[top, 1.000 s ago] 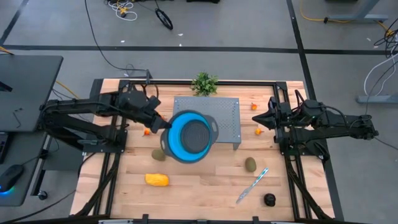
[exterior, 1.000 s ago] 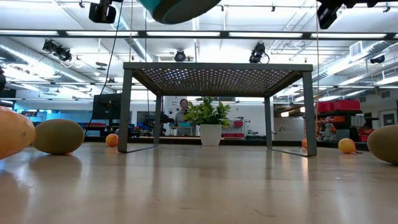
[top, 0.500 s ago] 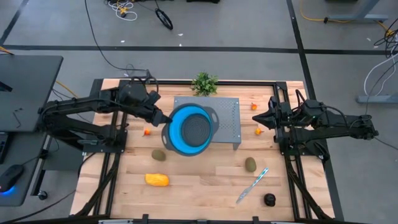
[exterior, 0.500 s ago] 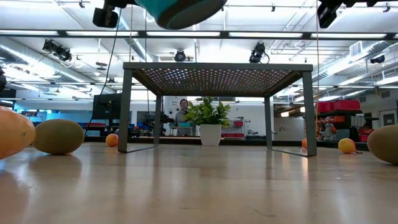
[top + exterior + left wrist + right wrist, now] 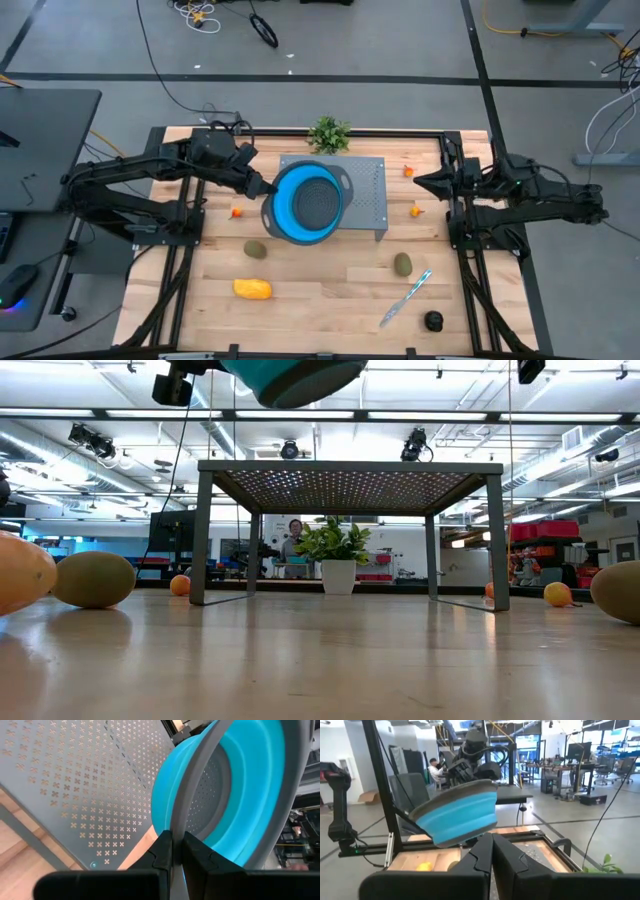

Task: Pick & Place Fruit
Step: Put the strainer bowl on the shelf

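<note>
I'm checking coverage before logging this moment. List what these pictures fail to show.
- Inside of the blue colander: low view shows only its underside, cut by the top edge.
- Left end effector: shut on the colander's rim; in the high view the rim hides its fingertips.
- Dark round fruit: too small to identify, high view only.
- Yellow-orange fruit: cut by the low view's edge.

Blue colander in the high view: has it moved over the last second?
Yes. The blue colander, held by the left gripper, has shifted toward the plant-side edge and further over the grey perforated stand.
</note>
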{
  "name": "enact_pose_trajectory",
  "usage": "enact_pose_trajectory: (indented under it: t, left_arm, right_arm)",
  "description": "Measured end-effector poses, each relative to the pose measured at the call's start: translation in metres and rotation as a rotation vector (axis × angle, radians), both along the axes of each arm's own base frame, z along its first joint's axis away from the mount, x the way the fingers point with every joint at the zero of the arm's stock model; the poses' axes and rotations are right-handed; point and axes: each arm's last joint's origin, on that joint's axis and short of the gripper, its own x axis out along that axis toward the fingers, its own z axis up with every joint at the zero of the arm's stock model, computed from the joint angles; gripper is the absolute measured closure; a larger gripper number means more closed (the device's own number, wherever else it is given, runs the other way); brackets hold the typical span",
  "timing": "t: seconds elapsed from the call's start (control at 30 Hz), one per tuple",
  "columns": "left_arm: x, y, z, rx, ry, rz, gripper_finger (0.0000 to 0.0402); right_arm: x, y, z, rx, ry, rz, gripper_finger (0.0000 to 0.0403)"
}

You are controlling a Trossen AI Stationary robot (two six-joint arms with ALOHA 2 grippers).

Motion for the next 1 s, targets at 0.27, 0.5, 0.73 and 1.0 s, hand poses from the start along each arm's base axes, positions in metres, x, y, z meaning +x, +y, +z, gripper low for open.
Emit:
enact_pose_trajectory:
  t: [0.27,0.5,0.73,1.0]
  left_arm:
    - [0.001,0.001,0.011,0.018,-0.037,0.038,0.0374]
    - [0.005,0.004,0.025,0.097,-0.043,0.068,0.0374]
    - [0.015,0.016,0.02,0.083,0.009,0.069,0.0374]
    - [0.022,0.029,0.014,0.074,0.028,0.074,0.0374]
  right_arm:
    - [-0.015,0.0,0.022,-0.033,0.044,0.0,0.0387]
    - [-0.023,0.0,0.031,-0.039,0.052,0.0,0.0387]
    - [-0.023,0.0,0.032,-0.039,0.056,0.001,0.0387]
    - [-0.023,0.0,0.032,-0.038,0.056,0.003,0.0387]
